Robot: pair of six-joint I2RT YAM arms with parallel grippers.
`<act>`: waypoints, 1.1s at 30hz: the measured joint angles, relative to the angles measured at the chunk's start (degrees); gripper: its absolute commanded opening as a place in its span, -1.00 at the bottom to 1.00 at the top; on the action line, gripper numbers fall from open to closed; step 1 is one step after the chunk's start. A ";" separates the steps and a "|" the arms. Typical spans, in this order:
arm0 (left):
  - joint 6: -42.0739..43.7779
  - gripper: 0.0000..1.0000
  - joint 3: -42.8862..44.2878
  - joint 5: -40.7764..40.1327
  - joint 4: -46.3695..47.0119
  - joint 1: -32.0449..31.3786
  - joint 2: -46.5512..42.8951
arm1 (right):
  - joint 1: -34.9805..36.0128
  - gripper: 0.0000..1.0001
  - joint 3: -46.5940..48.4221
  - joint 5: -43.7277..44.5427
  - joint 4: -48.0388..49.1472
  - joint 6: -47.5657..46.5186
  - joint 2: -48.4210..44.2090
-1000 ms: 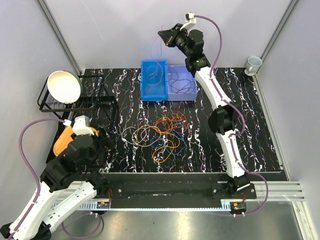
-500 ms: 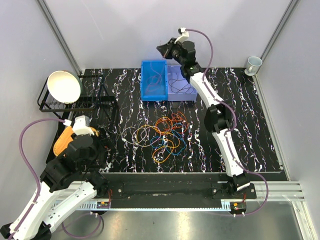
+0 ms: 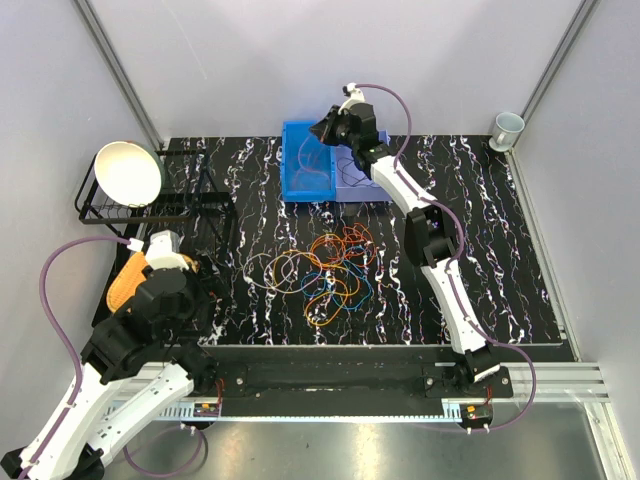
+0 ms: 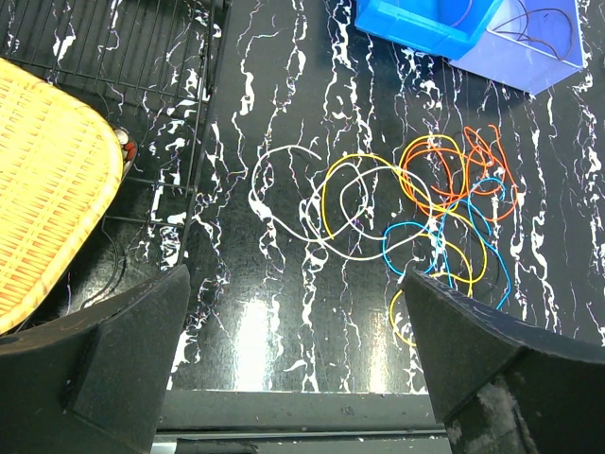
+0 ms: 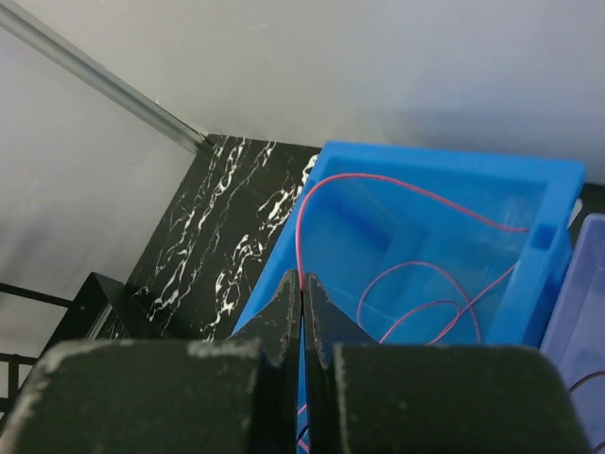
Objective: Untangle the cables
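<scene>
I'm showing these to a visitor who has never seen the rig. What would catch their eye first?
Most likely the bright tangle of cables, mostly orange with yellow, blue and white loops, lying mid-table. Next, the right gripper at the far edge, shut on a thin red cable that trails down into the blue bin. The left gripper hangs open at the near left.

Top external looks steeply down over the whole counter (image 3: 500, 250). Left wrist views the cables (image 4: 430, 222) from well back; right wrist hangs close over the blue bin (image 5: 425, 218), which all three share.
</scene>
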 measured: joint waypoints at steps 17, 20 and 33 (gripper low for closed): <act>0.15 0.97 -0.35 0.22 0.15 0.24 -0.02 | 2.54 0.51 -2.69 3.02 -11.87 0.35 -2.47; 0.15 0.97 -0.35 0.22 0.17 0.22 -0.02 | 2.54 0.52 -2.71 4.55 -15.28 -0.07 -5.01; 1.03 0.97 -0.42 -0.11 0.85 0.24 0.79 | 2.58 0.55 -25.49 8.76 -17.29 -0.48 -31.23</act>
